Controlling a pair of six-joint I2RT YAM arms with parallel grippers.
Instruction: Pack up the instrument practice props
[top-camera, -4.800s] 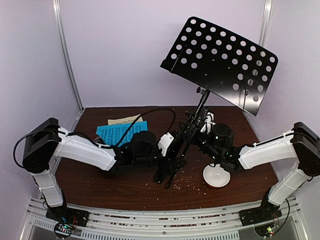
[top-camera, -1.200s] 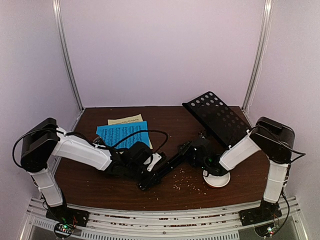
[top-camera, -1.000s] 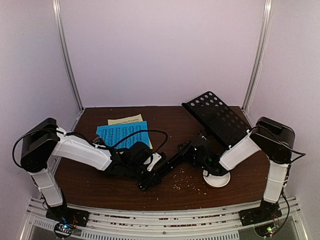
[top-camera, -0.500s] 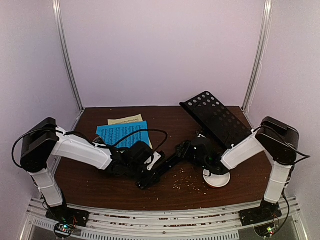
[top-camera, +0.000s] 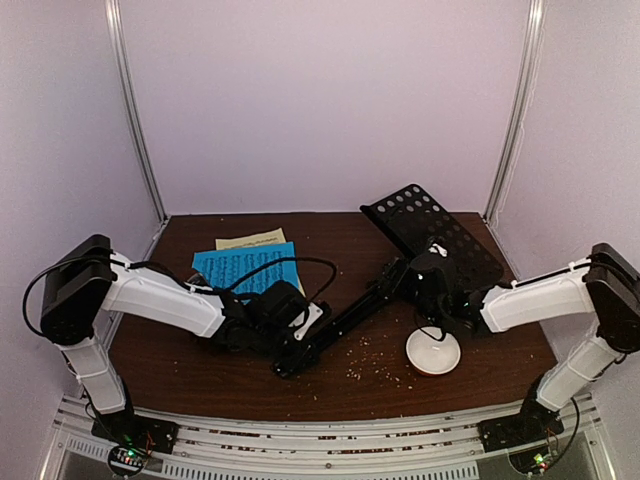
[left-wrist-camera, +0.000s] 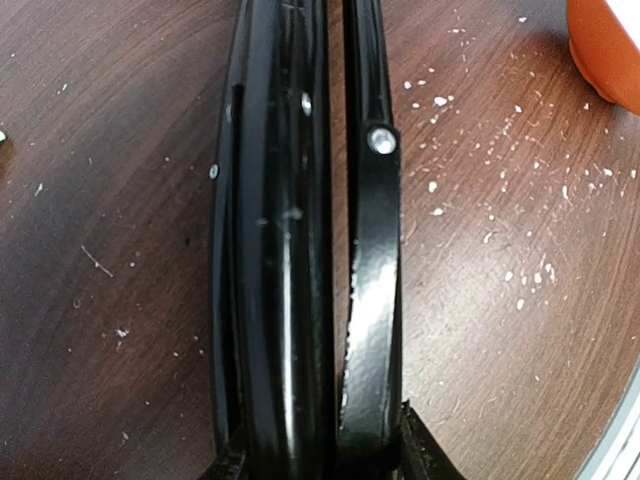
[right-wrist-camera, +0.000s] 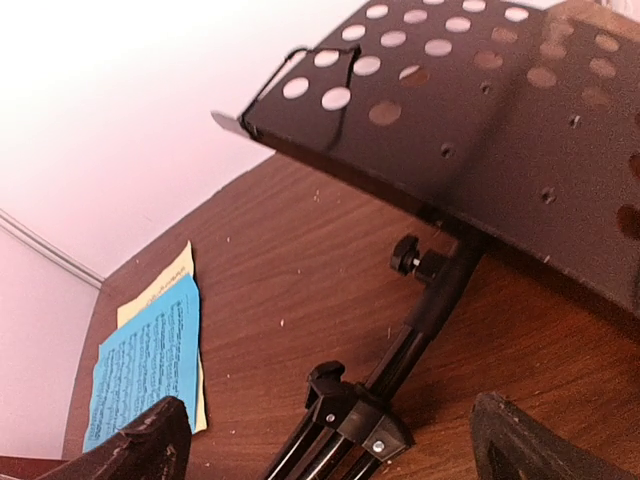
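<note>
As it lies, stand (top-camera: 358, 313) diagonal, desk (top-camera: 432, 232) far-right

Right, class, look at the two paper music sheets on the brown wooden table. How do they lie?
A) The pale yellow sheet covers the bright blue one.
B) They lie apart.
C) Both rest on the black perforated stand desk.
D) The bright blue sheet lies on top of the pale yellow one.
D: the bright blue music sheet overlaps the pale yellow music sheet, whose far edge shows beyond it.
</note>
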